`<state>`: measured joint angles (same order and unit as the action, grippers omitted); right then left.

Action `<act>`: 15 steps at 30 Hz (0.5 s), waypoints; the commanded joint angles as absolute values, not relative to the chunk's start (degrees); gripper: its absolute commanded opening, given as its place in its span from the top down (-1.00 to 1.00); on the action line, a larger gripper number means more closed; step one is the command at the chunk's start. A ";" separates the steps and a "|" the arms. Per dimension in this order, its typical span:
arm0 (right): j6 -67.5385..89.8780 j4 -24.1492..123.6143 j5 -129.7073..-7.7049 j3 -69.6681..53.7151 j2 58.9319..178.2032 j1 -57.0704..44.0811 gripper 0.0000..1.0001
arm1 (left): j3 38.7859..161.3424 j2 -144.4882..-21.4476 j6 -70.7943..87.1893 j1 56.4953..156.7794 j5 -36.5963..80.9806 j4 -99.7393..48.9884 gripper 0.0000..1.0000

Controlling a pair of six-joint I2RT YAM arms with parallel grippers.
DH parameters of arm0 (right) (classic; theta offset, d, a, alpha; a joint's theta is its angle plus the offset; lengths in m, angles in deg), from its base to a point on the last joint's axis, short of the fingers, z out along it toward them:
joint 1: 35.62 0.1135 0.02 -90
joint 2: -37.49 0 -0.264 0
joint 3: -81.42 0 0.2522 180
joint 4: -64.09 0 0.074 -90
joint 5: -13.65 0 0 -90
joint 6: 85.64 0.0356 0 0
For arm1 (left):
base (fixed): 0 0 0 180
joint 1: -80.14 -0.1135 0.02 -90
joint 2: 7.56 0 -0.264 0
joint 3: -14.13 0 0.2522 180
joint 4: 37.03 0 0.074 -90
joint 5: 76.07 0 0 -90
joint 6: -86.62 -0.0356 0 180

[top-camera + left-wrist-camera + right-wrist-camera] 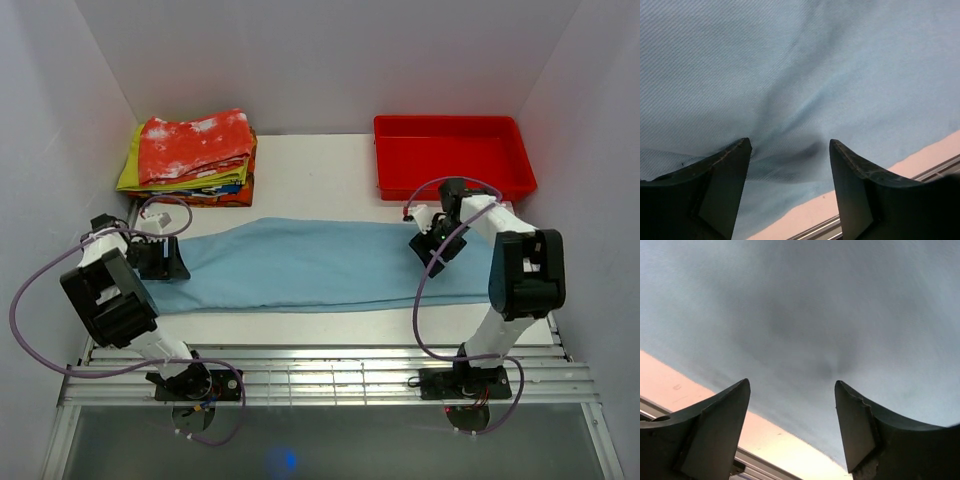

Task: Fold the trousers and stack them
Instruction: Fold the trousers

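Observation:
The light sky-blue trousers (310, 265) lie as one long flat strip across the middle of the table, running from left to right. My left gripper (168, 258) is open and held above their left end; in the left wrist view (790, 145) the fabric (800, 75) puckers between the two dark fingers. My right gripper (437, 245) is open and low over their right end; the right wrist view (792, 385) shows smooth blue cloth (805, 310) between its fingers, near the cloth's front edge.
A stack of folded clothes (195, 158), red-and-white on top with yellow-green and multicoloured ones below, sits at the back left. A red tray (452, 155) stands at the back right. White walls close in both sides. A slatted metal rail (320, 375) runs along the near edge.

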<state>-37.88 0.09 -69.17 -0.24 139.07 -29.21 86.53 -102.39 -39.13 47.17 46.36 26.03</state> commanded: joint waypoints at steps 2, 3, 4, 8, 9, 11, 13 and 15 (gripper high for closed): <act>-38.02 -2.65 -62.30 1.91 125.92 -39.52 -0.52 | 90.46 -93.79 -42.40 46.83 52.16 29.55 -0.55; -37.57 -3.19 -60.98 2.26 122.95 -41.93 -0.52 | 90.73 -93.09 -42.67 46.83 52.69 29.55 -0.55; -37.13 -3.28 -60.44 2.70 121.61 -44.73 -0.51 | 90.74 -91.69 -42.93 46.83 53.82 29.55 -0.57; -34.41 -0.66 -59.82 5.51 118.52 -60.72 -0.53 | 89.77 -88.69 -43.81 47.09 56.55 28.15 -0.62; -33.19 1.00 -60.35 6.13 119.13 -62.59 -0.51 | 89.68 -88.60 -42.94 47.18 56.82 27.97 -0.63; -31.77 3.47 -60.00 6.92 120.10 -67.23 -0.52 | 90.12 -88.94 -42.06 47.35 57.78 27.88 -0.63; -30.89 7.06 -59.83 7.71 122.56 -69.36 -0.50 | 90.65 -89.30 -41.09 47.35 58.23 27.97 -0.63; -30.98 8.92 -59.82 7.98 126.06 -70.95 -0.45 | 90.65 -88.95 -41.00 47.35 58.49 27.88 -0.64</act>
